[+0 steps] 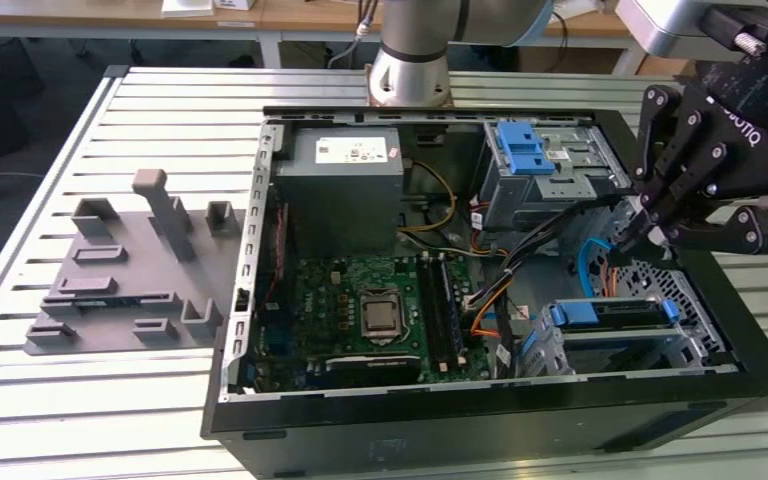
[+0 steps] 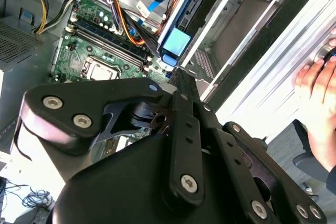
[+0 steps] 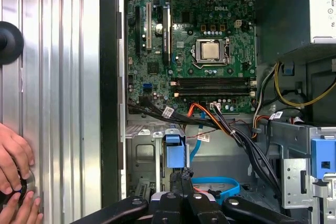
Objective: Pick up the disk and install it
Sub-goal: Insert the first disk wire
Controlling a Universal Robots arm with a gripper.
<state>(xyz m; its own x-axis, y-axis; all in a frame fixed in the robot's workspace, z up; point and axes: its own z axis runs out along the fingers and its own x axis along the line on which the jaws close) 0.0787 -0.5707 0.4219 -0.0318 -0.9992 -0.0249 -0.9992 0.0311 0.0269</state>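
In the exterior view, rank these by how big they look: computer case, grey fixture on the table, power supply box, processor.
Largest to smallest:
1. computer case
2. grey fixture
3. power supply box
4. processor

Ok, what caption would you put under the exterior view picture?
Robot gripper hovering near the disk inside an open computer case.

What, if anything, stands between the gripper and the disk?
Nothing visible. The gripper, fingers shut, hangs just above the disk; a blue cable loops beside, not between.
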